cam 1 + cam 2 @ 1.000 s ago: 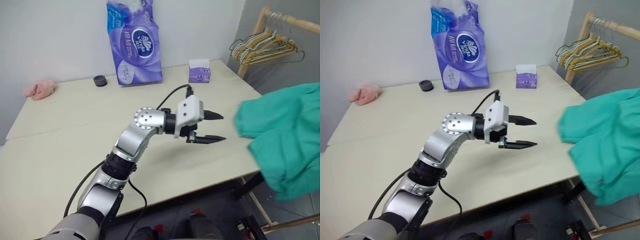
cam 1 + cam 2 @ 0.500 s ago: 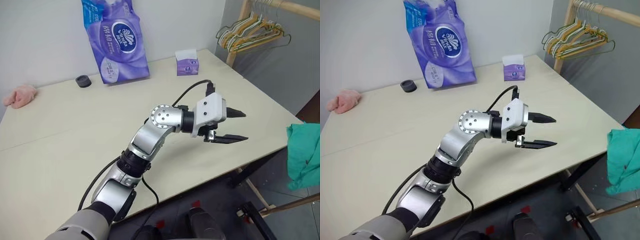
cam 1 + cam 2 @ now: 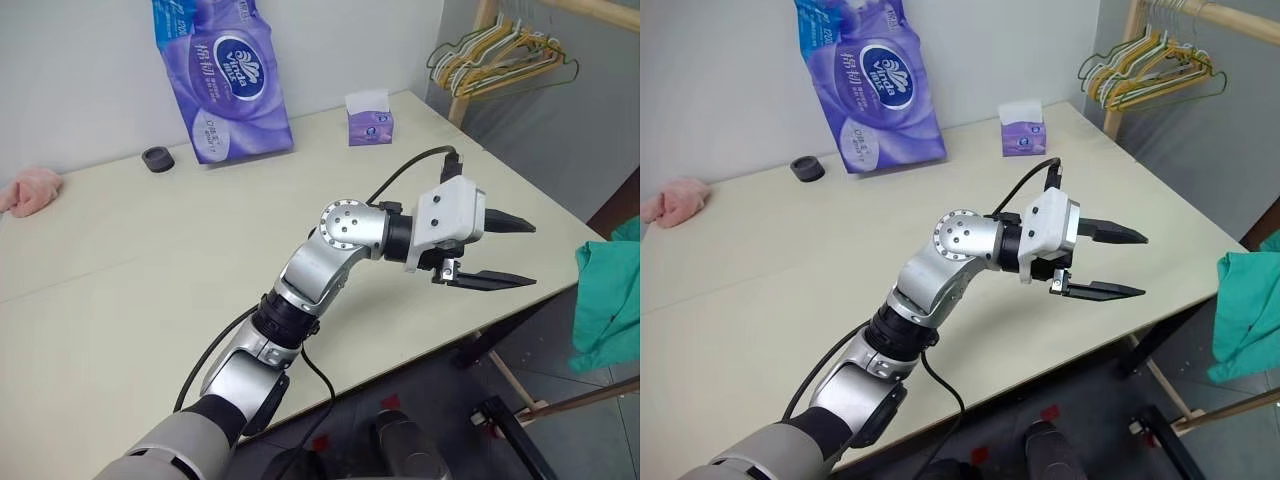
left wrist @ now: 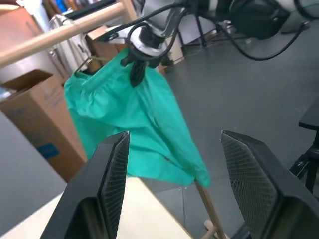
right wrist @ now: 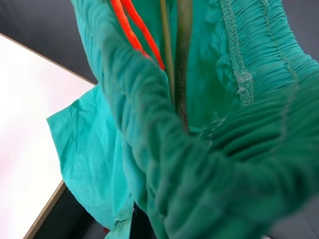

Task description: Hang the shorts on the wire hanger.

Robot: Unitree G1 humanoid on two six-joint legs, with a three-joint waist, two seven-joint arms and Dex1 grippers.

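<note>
Reaching level toward the beige table's [image 3: 120,300] 3 o'clock edge: left gripper [image 3: 500,252], black ribbed fingers [image 4: 112,174] spread wide, gripping nothing. Hanging off that edge near 4 o'clock — teal shorts [image 4: 132,124], soft, with gathered elastic waistband, draped from a black right gripper [image 4: 135,69] by a wooden rail [image 4: 60,35]. Its fingers are nearly shut. Threaded inside the waistband — thin olive-grey wire hanger [image 5: 182,64] beside an orange cord [image 5: 132,30].

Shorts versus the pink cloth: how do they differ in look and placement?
The shorts are teal-green and large; the pink cloth is a small lump. The shorts hang in the air past the right edge of the table; the pink cloth lies on the table at its far left. Both are soft fabric.
</note>
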